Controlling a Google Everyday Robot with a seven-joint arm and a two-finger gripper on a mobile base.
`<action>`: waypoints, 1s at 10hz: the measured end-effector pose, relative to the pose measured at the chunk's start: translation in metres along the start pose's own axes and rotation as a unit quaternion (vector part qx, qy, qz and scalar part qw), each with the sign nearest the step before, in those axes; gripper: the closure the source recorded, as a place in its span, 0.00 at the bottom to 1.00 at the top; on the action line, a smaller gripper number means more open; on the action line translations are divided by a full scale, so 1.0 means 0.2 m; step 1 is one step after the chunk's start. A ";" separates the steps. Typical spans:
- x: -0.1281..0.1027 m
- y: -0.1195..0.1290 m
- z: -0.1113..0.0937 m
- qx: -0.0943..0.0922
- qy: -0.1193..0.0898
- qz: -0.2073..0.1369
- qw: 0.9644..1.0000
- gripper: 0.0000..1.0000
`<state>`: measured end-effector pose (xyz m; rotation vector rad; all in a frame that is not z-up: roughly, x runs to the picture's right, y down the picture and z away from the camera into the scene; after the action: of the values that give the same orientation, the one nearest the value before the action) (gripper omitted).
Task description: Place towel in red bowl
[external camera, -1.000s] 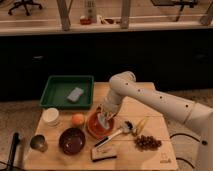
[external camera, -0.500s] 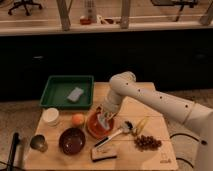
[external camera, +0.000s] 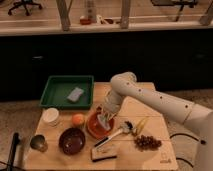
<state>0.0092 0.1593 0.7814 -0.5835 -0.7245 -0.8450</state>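
The red bowl (external camera: pixel 96 128) sits on the wooden table, right of an orange. A pale towel (external camera: pixel 104 121) hangs from my gripper (external camera: pixel 105 113) down into the bowl. My white arm reaches in from the right and ends right above the bowl. The gripper is over the bowl, and the towel's lower end touches the bowl's inside.
A green tray (external camera: pixel 57 85) with a grey sponge (external camera: pixel 75 94) stands at the back left. An orange (external camera: pixel 77 119), a white cup (external camera: pixel 50 116), a dark bowl (external camera: pixel 72 140), a metal cup (external camera: pixel 38 143), a spoon (external camera: pixel 119 133), a banana (external camera: pixel 141 125), grapes (external camera: pixel 146 142) and a packet (external camera: pixel 104 152) lie around.
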 end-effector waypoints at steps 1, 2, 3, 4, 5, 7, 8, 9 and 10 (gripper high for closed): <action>0.00 0.00 0.00 0.000 0.000 -0.001 1.000 0.75; 0.00 -0.01 0.01 -0.001 0.000 -0.002 1.000 0.67; -0.01 -0.02 0.01 -0.002 0.000 -0.003 1.000 0.55; 0.00 -0.02 0.01 -0.003 0.001 -0.003 1.000 0.44; 0.00 -0.02 0.01 -0.003 0.001 -0.004 1.000 0.36; -0.01 -0.03 0.02 -0.012 0.001 -0.010 1.000 0.20; -0.01 -0.03 0.03 -0.017 0.000 -0.013 1.000 0.20; 0.00 -0.03 0.03 -0.017 0.000 -0.015 1.000 0.20; 0.00 -0.03 0.04 -0.021 -0.001 -0.017 1.000 0.20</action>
<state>0.0023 0.1622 0.7876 -0.6101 -0.7219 -0.8929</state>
